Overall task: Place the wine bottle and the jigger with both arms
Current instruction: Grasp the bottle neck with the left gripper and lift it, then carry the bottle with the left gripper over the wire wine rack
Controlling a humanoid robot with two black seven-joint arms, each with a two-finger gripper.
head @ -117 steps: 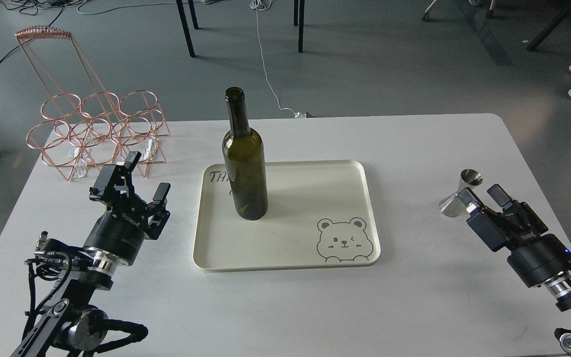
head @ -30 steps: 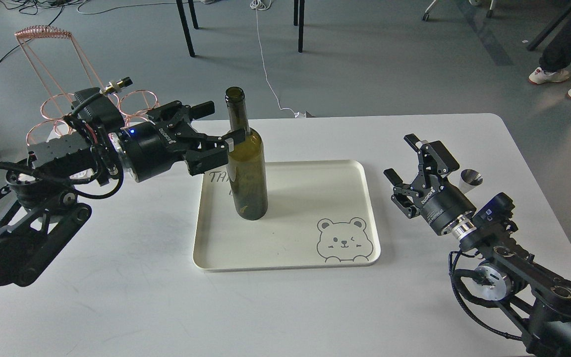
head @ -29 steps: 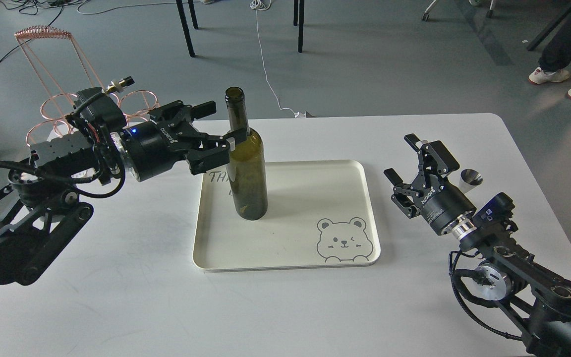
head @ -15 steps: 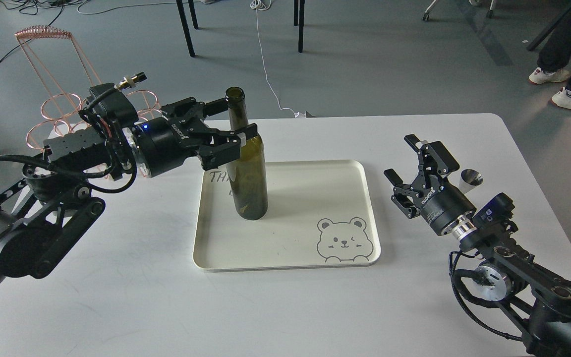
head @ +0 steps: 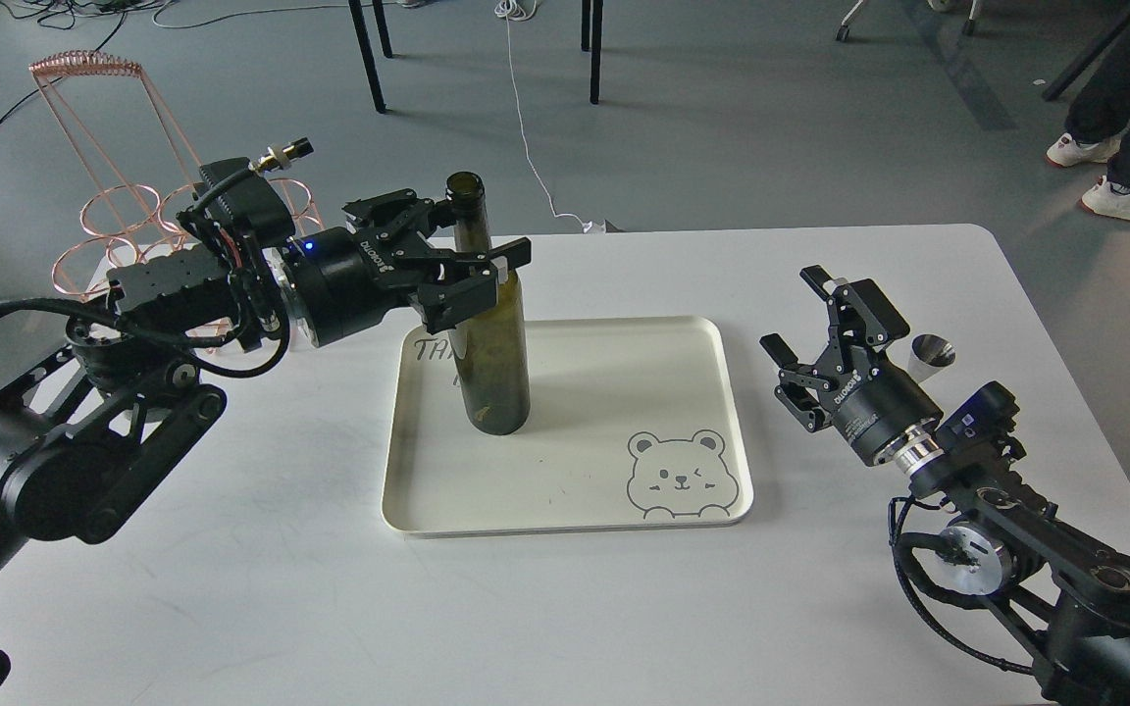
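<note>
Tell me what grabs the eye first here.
The tall wine bottle standing upright on the left part of the cream tray, with the left gripper closing around its neck. Then the right gripper, open and empty, right of the tray, the jigger partly hidden behind it.

Lighting: bright, even, diffuse overhead light. White table (head: 565,608) reads clean, not blown out.
Shadows: soft, short; the wine bottle (head: 491,324) casts a pale grey shadow across the tray (head: 712,490), on the side away from the left gripper (head: 472,240). Faint shadow under the tray's near rim.
Glare: small highlights on the bottle glass and on the jigger (head: 930,353) beyond the right gripper (head: 825,314).
Focus: sharp throughout; no motion blur on either arm.
Distortion: mild wide-angle curving at the table corners.
</note>
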